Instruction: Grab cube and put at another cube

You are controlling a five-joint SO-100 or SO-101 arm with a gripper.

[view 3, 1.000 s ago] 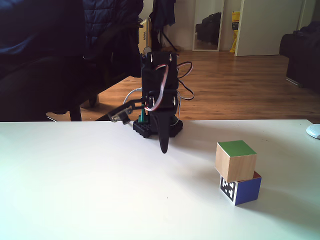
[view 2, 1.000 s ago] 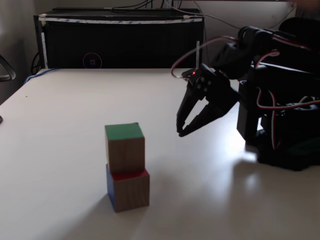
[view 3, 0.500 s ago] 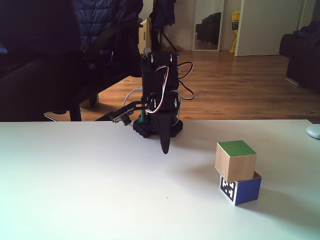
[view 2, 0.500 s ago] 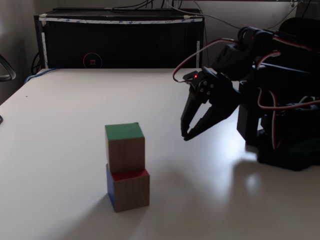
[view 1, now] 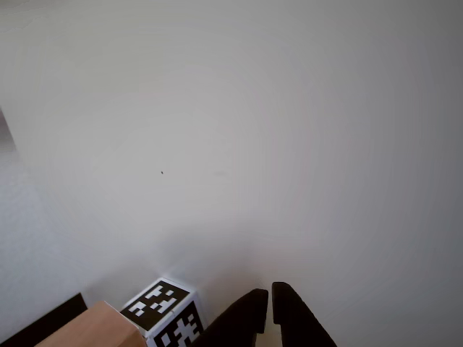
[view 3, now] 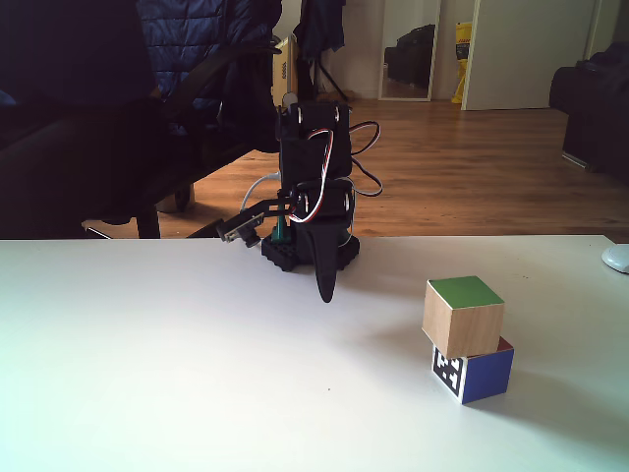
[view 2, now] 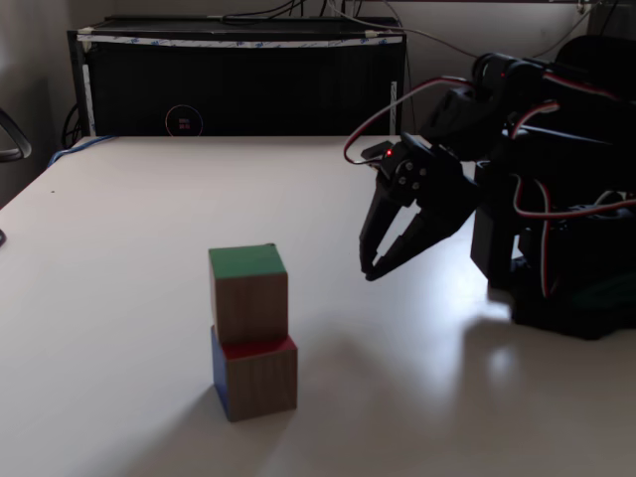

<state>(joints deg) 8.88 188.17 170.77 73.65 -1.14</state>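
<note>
- Jaws pressed nearly together and holding nothing: the gripper (view 2: pixel 370 270) hangs tips-down a little above the white bench (view 2: pixel 119 258), with just a thin slit between the two black fingers (view 1: pixel 242 322) in the other view.
- Seen from the fixed view facing the arm, the gripper (view 3: pixel 324 295) is one dark narrow wedge pointing at the bench (view 3: pixel 147 374), just in front of the arm's base.
- Red and white wires loop over the black arm (view 2: pixel 537 199), and a small red light glows on the wrist.
- Well apart from the jaws, the cube (view 2: pixel 248 293) sits on top of another cube (view 2: pixel 256 376), green face up, plain wooden sides showing.
- From the facing side the cube (view 3: pixel 463 315) rests slightly off-centre on another cube (view 3: pixel 474 372), overhanging its left edge, so a strip of the red top face shows at the right.
- Another cube shows a black-and-white marker face and a blue face in that view; in the fixed view from the side it shows a wooden face, a blue edge and its red top.
- In the other view, another cube (view 1: pixel 163 307) shows two marker faces at the bottom edge, left of the fingers, with a corner of the cube (view 1: pixel 90 329) in light wood over it.
- Behind the bench in one fixed view stands a black box (view 2: pixel 238 84) with a faint ring-shaped light.
- The facing view shows a wooden floor (view 3: pixel 472 167) and a dark chair (view 3: pixel 88 128) beyond.
</note>
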